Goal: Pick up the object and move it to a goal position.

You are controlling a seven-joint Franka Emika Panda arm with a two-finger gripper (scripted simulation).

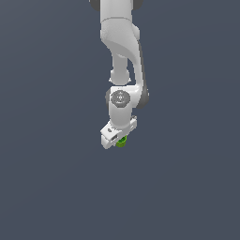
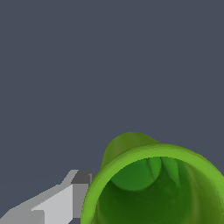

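Observation:
The object is a tiny bright green cup (image 1: 122,141) with a darker hollow inside. In the exterior view it sits at the tip of my white gripper (image 1: 118,140), mostly hidden behind the hand. In the wrist view the cup (image 2: 131,151) is very close and large, its open mouth facing the camera. One grey-white finger (image 2: 61,203) presses against the cup's outer wall. The other finger is out of the frame. The gripper looks shut on the cup.
The white arm (image 1: 123,42) comes down from the top of the exterior view. Everything around is a plain dark grey-blue surface (image 1: 51,178). No goal marker shows.

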